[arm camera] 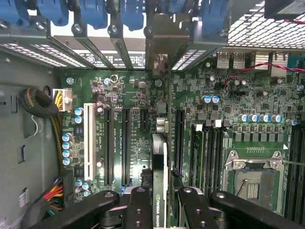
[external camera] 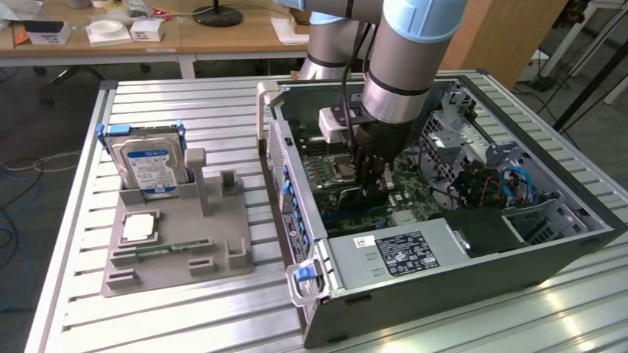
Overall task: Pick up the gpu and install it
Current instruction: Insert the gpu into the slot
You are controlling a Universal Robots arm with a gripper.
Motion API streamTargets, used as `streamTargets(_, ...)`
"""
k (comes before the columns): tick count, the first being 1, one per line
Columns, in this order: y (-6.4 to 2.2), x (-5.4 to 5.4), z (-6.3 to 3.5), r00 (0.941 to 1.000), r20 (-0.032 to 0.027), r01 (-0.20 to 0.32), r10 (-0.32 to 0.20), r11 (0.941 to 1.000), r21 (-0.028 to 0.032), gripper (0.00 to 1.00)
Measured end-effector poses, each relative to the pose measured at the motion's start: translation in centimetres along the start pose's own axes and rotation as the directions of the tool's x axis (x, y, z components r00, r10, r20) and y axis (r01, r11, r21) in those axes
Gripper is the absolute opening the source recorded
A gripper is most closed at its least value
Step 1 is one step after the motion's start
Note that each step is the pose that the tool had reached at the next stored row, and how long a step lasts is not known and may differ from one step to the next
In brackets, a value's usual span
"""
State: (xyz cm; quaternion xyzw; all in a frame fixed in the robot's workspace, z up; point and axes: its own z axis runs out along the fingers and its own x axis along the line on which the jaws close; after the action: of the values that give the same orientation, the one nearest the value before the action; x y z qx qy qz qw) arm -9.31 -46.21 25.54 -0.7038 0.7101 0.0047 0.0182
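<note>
**Item: gpu point(arm camera: 159, 157), held in the gripper point(arm camera: 160, 202)**

- Position to jaws: the card stands on edge between the two black fingers point(arm camera: 139, 207). The jaws are closed on its two flat faces, gripping it near the end away from the bracket.
- Location: inside the open computer case point(external camera: 549, 243), which lies on its side on the slatted metal table point(external camera: 147, 323). The card sits over the green motherboard point(arm camera: 138, 95), in line with the long black expansion slots point(arm camera: 125, 143) and between them and the CPU socket point(arm camera: 252, 183). In the exterior view, the gripper hangs from the robot arm point(external camera: 412, 51) near the middle of the case, to the exterior view's right of the grey parts holder point(external camera: 176, 250).
- Appearance: thin and flat, seen edge-on in the wrist view. It has a dark face, a green edge strip with white lettering, and a silver metal end bracket point(arm camera: 161, 45). The bracket reaches the case's rear wall, under the row of blue slot clips point(arm camera: 90, 12).
- Hard to make out: whether the card's lower edge is seated in a slot or just above it cannot be told. The fingers cover its near end. In the exterior view, the gripper hides most of the card.
- Also present: a hard drive point(external camera: 147, 165) upright in the holder and a memory stick point(external camera: 167, 248) lying flat in it.
</note>
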Motion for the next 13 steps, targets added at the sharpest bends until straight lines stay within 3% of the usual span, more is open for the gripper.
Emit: streamTargets(13, -0.06, 0.01, 0.29, 1.0, -0.0003, -0.007, 0.007, 1.0, 0.0005, 0.26)
